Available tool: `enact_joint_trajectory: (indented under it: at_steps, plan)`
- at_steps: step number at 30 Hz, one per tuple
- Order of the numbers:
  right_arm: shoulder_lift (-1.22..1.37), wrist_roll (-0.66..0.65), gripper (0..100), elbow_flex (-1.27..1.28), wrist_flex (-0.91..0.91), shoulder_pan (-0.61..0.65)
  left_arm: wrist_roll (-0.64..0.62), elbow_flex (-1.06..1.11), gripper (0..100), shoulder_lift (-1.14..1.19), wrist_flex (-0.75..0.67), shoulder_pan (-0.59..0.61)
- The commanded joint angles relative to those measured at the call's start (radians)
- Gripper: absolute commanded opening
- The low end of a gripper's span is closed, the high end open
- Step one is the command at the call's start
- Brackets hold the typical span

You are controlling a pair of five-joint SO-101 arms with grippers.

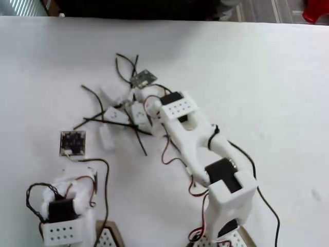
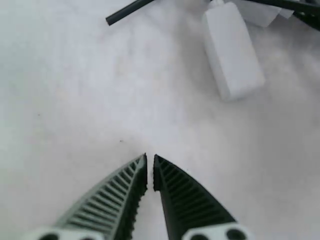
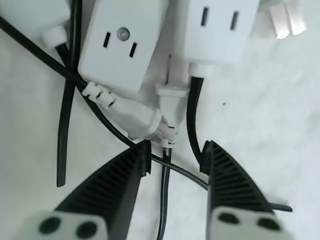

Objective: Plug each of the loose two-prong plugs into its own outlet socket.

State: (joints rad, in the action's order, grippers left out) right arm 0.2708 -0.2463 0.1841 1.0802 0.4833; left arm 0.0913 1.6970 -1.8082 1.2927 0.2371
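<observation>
The right tool (image 3: 175,150) hangs spread over tangled cords (image 3: 64,125), a white plug (image 3: 131,116) just past its tips beside two outlet sockets (image 3: 119,46); the left tool (image 2: 150,167) (empty) hovers pinched shut over the surface (image 2: 75,100).

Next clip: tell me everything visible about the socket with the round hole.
The socket is a white, plastic-looking block with rounded corners, lying flat and face up on the table. Its face shows two dark slots and a round hole, with nothing plugged in. A white ribbed boot meets one corner, a black cord passes there, and a second socket lies alongside. The open right hand is clear of it.
</observation>
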Motion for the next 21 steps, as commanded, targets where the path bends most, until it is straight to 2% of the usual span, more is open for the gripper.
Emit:
enact_joint_trajectory:
  at_steps: [1, 11, 21]
  plan:
    - [-0.064, 0.008, 17.4, -0.046, 0.033, 0.012, 0.009, -0.003, 5, -0.004, -0.009, -0.015]
    - [-0.125, 0.009, 17.3, 0.014, 0.051, 0.093, 0.009, -0.003, 5, -0.004, -0.009, -0.015]
    - [-0.042, 0.009, 17.3, 0.012, -0.002, -0.019, 0.009, -0.003, 5, -0.004, -0.009, -0.015]
